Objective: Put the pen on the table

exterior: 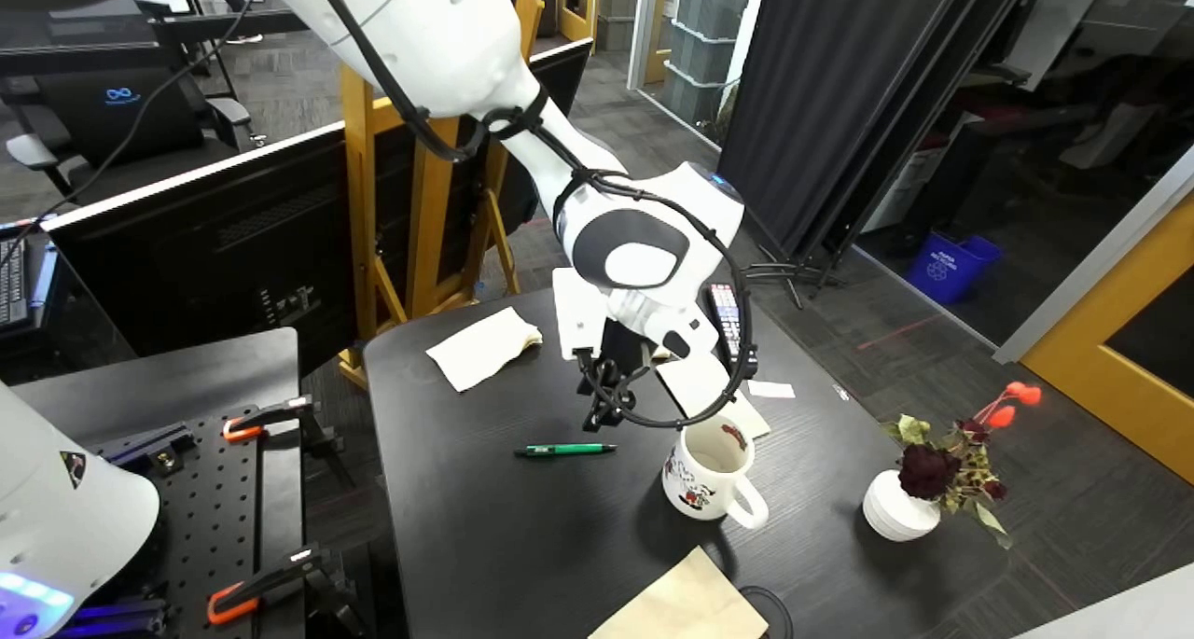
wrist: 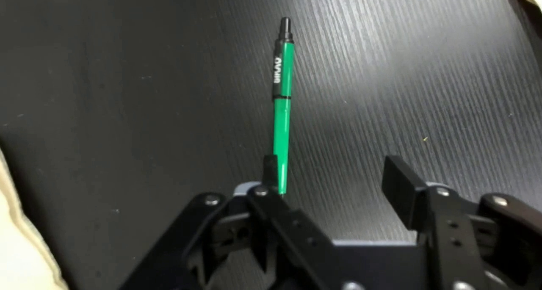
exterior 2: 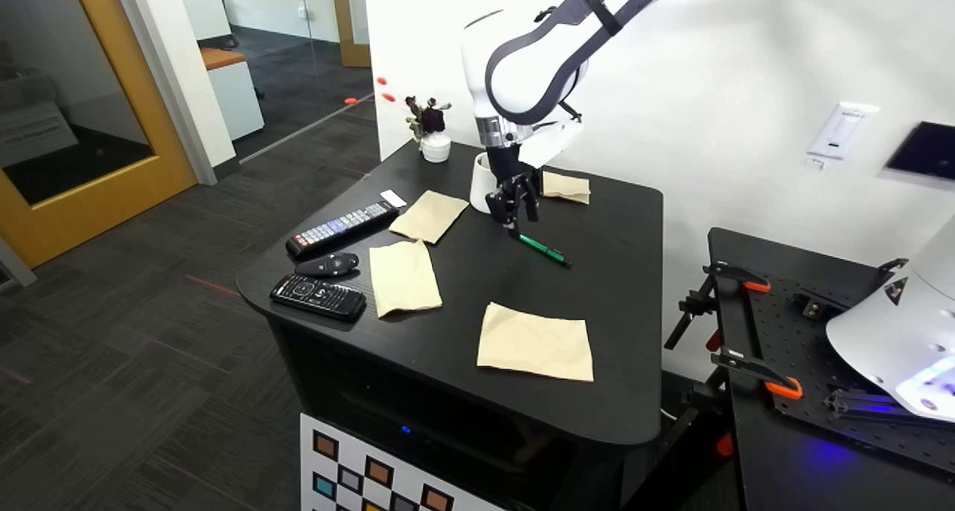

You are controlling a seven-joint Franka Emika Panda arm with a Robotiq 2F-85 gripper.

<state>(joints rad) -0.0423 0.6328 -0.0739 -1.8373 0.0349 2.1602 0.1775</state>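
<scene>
Pen (wrist: 283, 108) and tabletop (exterior: 522, 546) already meet: the green barrel lies flat near the mug (exterior: 709, 476), so the task looks done. The claw (wrist: 332, 171) hangs spread near one end of the pen, pinching nothing; in the wrist view one tip hides part of that end. The pen should be light, stiff and hardly fragile, though its smooth-looking shell (plastic, most likely) may roll or skid under a nudge. Should it need lifting, the middle, squarely across the width, seems the best hold; pinched at one end, it would probably swivel.
</scene>
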